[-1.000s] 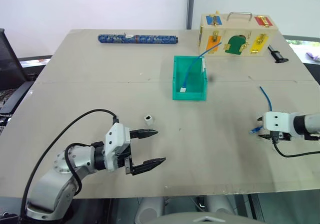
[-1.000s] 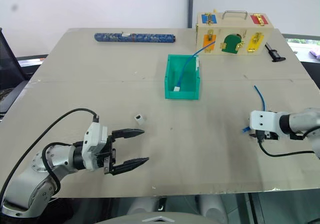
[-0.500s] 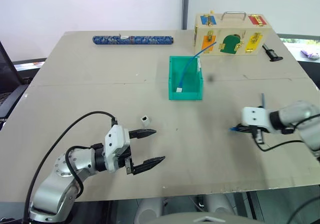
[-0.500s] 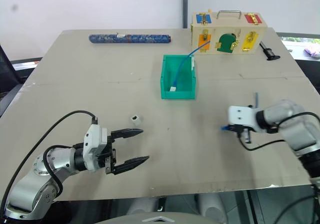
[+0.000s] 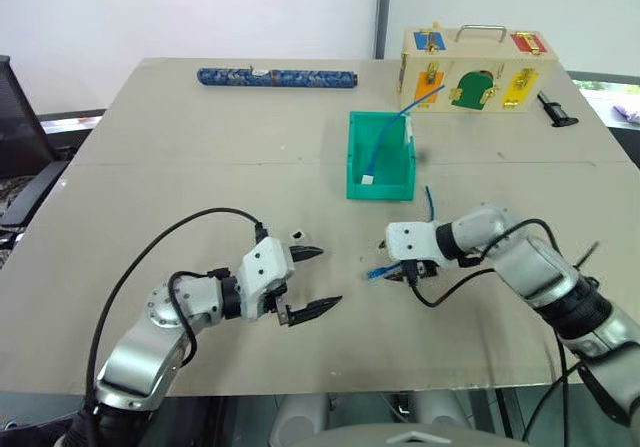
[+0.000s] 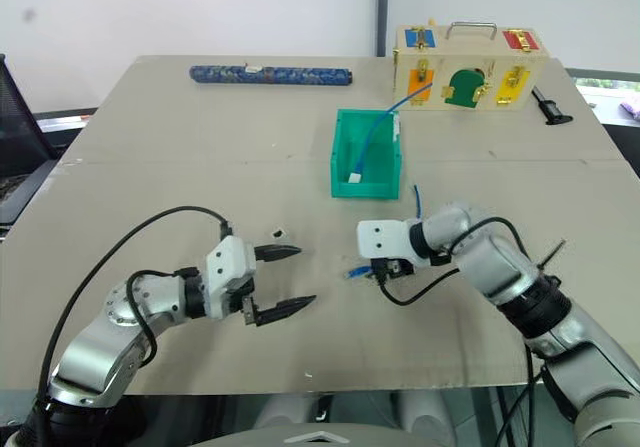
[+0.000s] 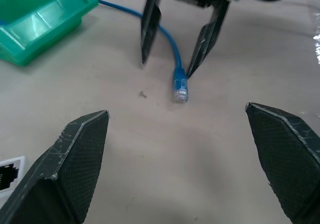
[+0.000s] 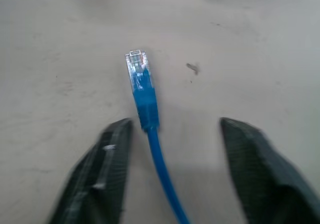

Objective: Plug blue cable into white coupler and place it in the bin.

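The blue cable lies on the table, its clear plug pointing toward my left gripper. My right gripper is open, its fingers straddling the cable just behind the plug without clamping it; the left wrist view shows those fingers spread on either side. The white coupler sits on the table beside the far finger of my open left gripper, apart from it, dark socket showing. The teal bin stands further back at the middle.
Inside the bin rests another blue cable with a white block. A pale wooden box with coloured latches stands behind it. A blue patterned tube lies at the far left, a small black tool at the far right.
My right arm has swept left across the table, bringing the cable's plug to the middle, and its fingers have opened off the cable. My left gripper edged forward toward the coupler.
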You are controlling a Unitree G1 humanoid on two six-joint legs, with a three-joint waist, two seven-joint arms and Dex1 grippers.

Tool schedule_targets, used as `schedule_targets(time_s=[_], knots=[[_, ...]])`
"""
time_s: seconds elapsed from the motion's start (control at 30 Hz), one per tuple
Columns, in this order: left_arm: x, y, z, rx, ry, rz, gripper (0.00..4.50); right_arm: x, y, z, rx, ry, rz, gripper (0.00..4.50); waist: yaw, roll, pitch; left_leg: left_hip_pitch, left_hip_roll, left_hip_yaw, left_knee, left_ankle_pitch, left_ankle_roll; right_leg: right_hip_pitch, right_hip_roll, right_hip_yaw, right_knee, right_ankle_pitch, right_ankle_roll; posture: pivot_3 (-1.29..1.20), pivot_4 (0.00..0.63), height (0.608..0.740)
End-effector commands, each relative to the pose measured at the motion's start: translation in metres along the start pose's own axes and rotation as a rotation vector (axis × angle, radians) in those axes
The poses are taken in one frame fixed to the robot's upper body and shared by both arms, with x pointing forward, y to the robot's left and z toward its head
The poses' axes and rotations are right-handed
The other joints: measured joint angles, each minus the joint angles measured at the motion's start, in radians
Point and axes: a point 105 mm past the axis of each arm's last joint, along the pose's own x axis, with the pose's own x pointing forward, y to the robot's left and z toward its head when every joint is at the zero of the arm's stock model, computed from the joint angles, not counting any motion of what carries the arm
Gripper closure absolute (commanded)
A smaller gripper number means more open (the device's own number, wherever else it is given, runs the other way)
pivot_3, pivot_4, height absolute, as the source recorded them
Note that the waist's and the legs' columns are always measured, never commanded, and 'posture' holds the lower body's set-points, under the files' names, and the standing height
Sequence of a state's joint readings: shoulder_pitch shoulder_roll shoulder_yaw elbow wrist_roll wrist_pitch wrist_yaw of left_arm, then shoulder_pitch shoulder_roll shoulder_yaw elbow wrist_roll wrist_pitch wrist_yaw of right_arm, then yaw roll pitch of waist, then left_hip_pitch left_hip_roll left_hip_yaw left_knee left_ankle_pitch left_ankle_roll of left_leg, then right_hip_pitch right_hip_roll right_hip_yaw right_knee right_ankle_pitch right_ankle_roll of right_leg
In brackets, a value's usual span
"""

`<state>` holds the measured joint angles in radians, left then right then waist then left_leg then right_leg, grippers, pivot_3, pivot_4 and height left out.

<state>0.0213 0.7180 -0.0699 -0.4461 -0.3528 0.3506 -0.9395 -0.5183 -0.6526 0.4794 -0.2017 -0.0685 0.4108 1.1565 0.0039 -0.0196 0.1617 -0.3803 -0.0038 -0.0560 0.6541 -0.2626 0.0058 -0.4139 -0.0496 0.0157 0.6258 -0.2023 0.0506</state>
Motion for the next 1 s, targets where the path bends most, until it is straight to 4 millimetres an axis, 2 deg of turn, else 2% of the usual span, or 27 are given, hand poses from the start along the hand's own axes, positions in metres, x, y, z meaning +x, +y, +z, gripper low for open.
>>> schedule_targets(time_s=[0.03, 0.17, 0.3, 0.47, 0.6, 0.67, 0.77, 0.97, 1.0], knots=[[0.006, 0.003, 0.005, 0.035, 0.027, -0.033, 0.0, -0.035, 0.007, 0.019, 0.035, -0.171, -0.092, 0.03, 0.008, 0.001, 0.001, -0.001, 0.0, -0.001, 0.0, 0.0, 0.0, 0.0, 0.0, -0.001, 0.0, 0.0, 0.0, 0.0, 0.15, 0.74], [0.017, 0.012, 0.007, 0.044, 0.049, -0.04, 0.0, -0.069, 0.031, 0.025, 0.081, -0.306, -0.224, 0.03, 0.006, 0.002, 0.001, -0.001, 0.0, -0.002, -0.001, 0.0, 0.0, 0.0, 0.0, -0.001, 0.001, 0.0, 0.0, 0.0, 0.15, 0.74], [0.031, 0.014, 0.003, 0.061, 0.081, -0.087, 0.0, -0.089, 0.054, 0.025, 0.165, -0.381, -0.331, 0.03, 0.007, 0.002, 0.001, 0.0, 0.0, -0.002, 0.0, 0.0, 0.0, 0.001, 0.001, -0.001, 0.001, 0.0, 0.001, 0.0, 0.15, 0.74], [0.048, 0.016, -0.001, 0.095, 0.109, -0.139, 0.0, -0.096, 0.072, 0.014, 0.21, -0.304, -0.427, 0.03, -0.002, 0.002, 0.001, 0.002, 0.0, 0.0, 0.001, 0.0, 0.0, 0.002, 0.001, 0.001, 0.001, -0.002, 0.003, 0.0, 0.15, 0.74], [0.065, 0.014, -0.005, 0.128, 0.121, -0.194, 0.0, -0.099, 0.078, 0.011, 0.245, -0.272, -0.482, 0.03, -0.004, 0.001, 0.0, 0.002, 0.0, -0.001, 0.001, 0.0, 0.0, 0.002, 0.001, 0.0, 0.001, -0.002, 0.003, 0.0, 0.15, 0.74], [0.072, 0.014, -0.004, 0.141, 0.119, -0.211, 0.55, -0.099, 0.08, 0.012, 0.251, -0.259, -0.49, 0.0, -0.004, 0.001, 0.0, 0.001, 0.0, 0.0, 0.001, 0.0, 0.0, 0.002, 0.001, 0.001, 0.001, -0.002, 0.003, 0.0, 0.15, 0.74], [0.077, 0.009, -0.003, 0.179, 0.118, -0.271, 1.64, -0.099, 0.082, 0.012, 0.264, -0.245, -0.508, 0.0, -0.003, 0.001, 0.0, 0.001, 0.0, 0.0, 0.001, 0.0, 0.0, 0.002, 0.001, 0.001, 0.001, -0.002, 0.003, 0.0, 0.15, 0.74], [0.078, 0.005, 0.003, 0.193, 0.117, -0.319, 4.33, -0.099, 0.091, 0.002, 0.282, -0.204, -0.524, 0.0, -0.003, 0.001, 0.0, 0.001, 0.0, 0.0, 0.001, 0.0, 0.0, 0.002, 0.001, 0.0, 0.001, -0.003, 0.003, 0.0, 0.15, 0.74], [0.077, 0.006, 0.008, 0.192, 0.096, -0.319, 4.46, -0.099, 0.089, 0.0, 0.302, -0.206, -0.545, 0.0, -0.003, 0.001, 0.0, 0.001, 0.0, 0.0, 0.001, 0.0, 0.0, 0.002, 0.001, 0.001, 0.001, -0.003, 0.003, 0.0, 0.15, 0.74]])
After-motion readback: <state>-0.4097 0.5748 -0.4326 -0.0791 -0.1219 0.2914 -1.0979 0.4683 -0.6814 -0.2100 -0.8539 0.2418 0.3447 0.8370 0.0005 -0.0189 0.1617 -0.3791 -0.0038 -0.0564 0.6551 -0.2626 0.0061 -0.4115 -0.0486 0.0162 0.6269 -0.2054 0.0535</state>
